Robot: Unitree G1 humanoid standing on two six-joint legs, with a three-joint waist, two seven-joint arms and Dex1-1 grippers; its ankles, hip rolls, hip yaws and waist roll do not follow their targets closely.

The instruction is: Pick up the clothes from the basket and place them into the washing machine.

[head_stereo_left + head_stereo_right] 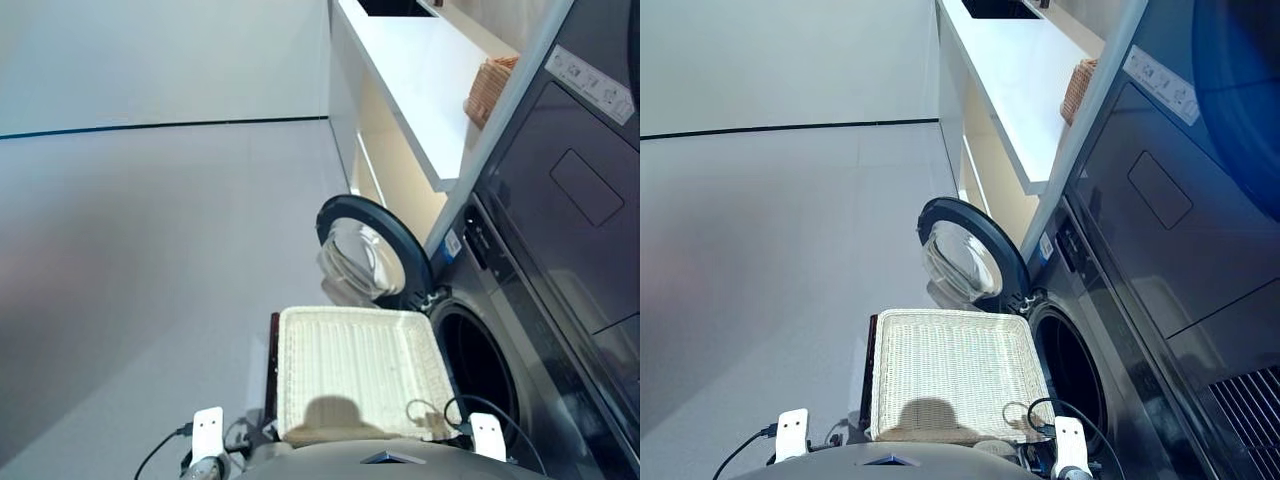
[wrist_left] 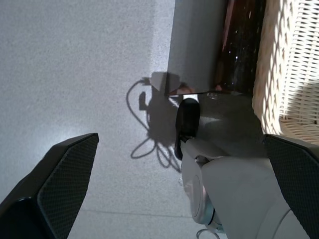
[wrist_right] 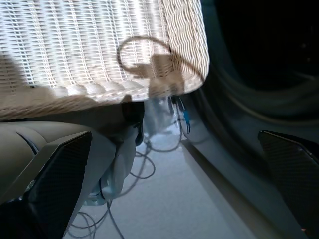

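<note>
Woven rectangular basket (image 1: 360, 370), round porthole door (image 1: 368, 250)

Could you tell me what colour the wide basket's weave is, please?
Cream-white; the basket shows best in the right eye view.

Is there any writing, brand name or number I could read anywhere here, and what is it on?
Nothing can be read.
White strip label on the upper appliance: has print, too small to read.
Small blue-and-white sticker on the washing machine, beside the open door: too small to read.
Basket, counter, floor: no text seen.
</note>
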